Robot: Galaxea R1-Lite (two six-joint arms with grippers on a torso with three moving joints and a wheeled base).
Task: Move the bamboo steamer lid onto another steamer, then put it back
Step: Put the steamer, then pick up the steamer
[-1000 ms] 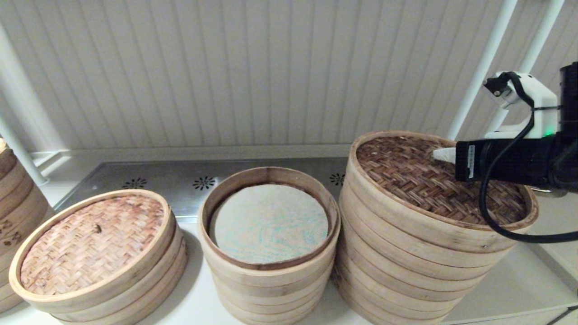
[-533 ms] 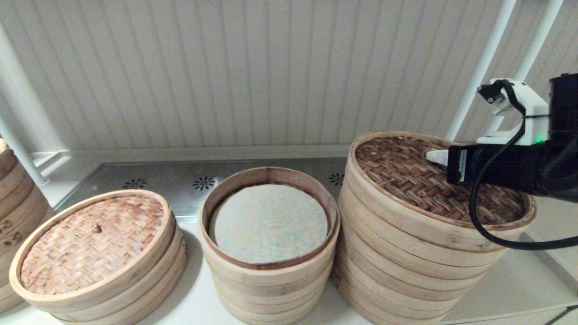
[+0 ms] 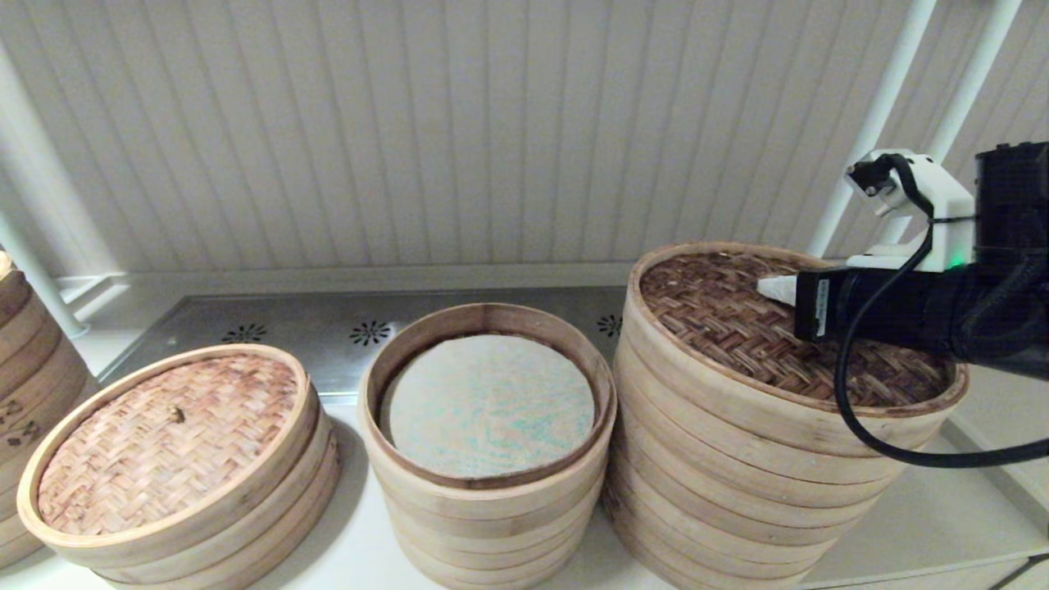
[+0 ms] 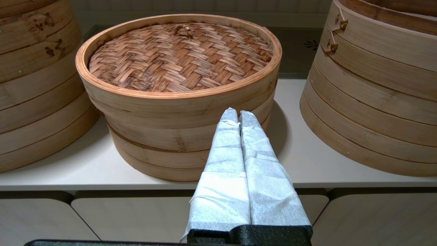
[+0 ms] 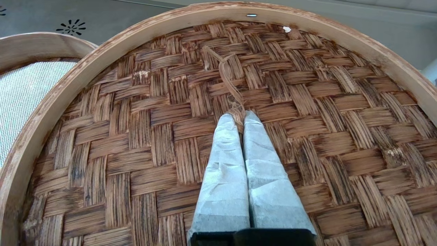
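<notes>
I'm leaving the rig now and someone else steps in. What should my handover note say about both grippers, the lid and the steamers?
Right gripper: shut on the strip handle at the middle of the dark lid.
Left gripper: shut, empty, parked in front of the low covered steamer.
The dark lid sits on the tall stack on the right.
The middle steamer is open, liner showing.
Done: first move, lid onto the tall stack.
Left: lift the lid and return it, presumably to the middle steamer.

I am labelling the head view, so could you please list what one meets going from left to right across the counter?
Partial steamer stack at the edge → low steamer with the lighter woven lid → open steamer with a bluish liner → tall stack carrying the bamboo steamer lid → right gripper.
</notes>
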